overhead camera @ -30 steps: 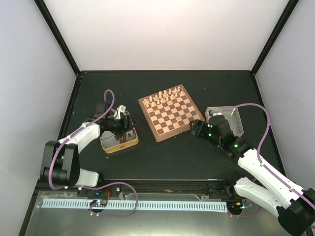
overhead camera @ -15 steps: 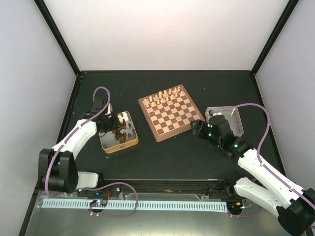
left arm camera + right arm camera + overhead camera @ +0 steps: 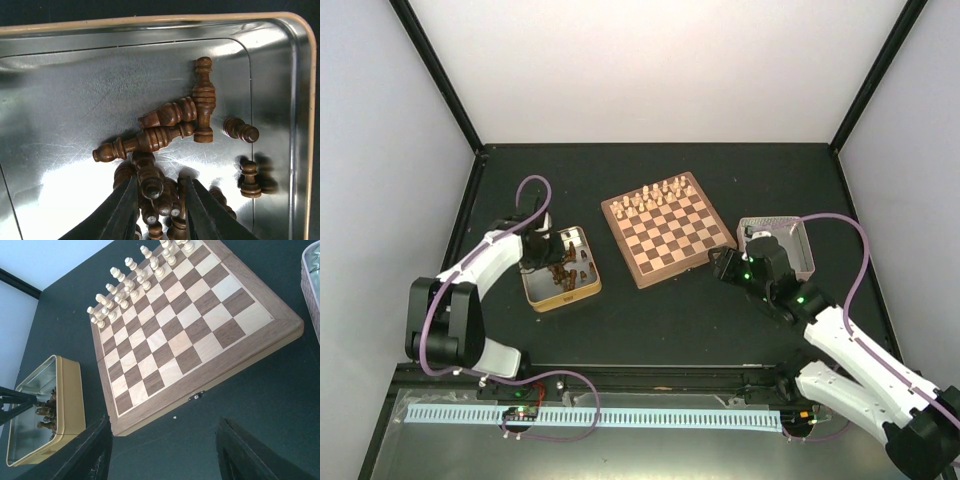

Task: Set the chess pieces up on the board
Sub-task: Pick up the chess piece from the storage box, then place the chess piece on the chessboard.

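From above, I am holding my left gripper (image 3: pixel 542 250) down in the tin (image 3: pixel 582 291) left of the board (image 3: pixel 665 240). My right gripper (image 3: pixel 720 262) is hovering just off the board's near corner.

Left wrist: my narrowly parted fingers are straddling the chess pieces (image 3: pixel 165 137) heaped in the tin; whether they are gripping, I cannot tell.

Right wrist: my jaws are gaping wide, holding nothing.

Soft, even light fills the overhead view, and the back wall (image 3: pixel 660 70) glows white at the top. In the left wrist view the tin (image 3: pixel 60 90) floor glares at lower left, and the chess pieces (image 3: pixel 150 140) cast short soft shadows to the right. The bottom edge of the right wrist view is dark, perhaps slightly blurred.
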`<control>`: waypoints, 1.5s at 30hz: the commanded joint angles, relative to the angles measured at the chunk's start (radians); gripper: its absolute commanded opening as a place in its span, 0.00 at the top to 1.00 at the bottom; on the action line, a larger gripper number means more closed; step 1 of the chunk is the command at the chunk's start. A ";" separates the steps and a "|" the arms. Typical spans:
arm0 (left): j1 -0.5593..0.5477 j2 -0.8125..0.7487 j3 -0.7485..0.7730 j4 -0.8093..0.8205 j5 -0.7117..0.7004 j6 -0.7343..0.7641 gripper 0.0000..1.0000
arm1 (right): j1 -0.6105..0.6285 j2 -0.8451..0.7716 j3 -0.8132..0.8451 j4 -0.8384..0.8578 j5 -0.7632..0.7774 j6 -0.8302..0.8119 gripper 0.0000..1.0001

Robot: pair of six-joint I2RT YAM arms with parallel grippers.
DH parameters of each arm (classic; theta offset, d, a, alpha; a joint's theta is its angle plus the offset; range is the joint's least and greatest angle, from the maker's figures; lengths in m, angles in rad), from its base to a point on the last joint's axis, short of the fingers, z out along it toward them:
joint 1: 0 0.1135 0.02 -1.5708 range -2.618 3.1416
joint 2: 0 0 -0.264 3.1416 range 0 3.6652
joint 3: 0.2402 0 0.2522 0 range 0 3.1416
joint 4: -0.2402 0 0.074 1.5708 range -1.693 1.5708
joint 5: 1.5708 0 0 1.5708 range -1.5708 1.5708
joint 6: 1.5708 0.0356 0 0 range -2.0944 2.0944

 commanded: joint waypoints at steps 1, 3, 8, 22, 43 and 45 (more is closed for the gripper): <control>-0.002 0.035 0.030 0.007 -0.011 0.004 0.75 | -0.002 -0.032 -0.011 0.028 0.005 -0.007 0.43; -0.002 0.048 0.030 0.010 -0.002 0.001 0.77 | -0.003 -0.043 -0.012 0.024 0.004 -0.013 0.44; -0.002 0.057 0.030 0.011 -0.010 0.000 0.82 | -0.003 -0.082 -0.026 0.021 0.005 -0.011 0.44; -0.034 -0.152 0.097 -0.128 -0.065 0.020 0.95 | -0.003 -0.137 -0.035 0.007 0.007 -0.001 0.45; -0.597 0.219 0.492 -0.114 0.009 0.003 0.92 | -0.004 -0.294 -0.060 -0.175 0.202 0.067 0.45; -0.638 0.297 0.570 -0.148 -0.004 0.012 0.92 | -0.003 -0.311 -0.068 -0.184 0.215 0.067 0.45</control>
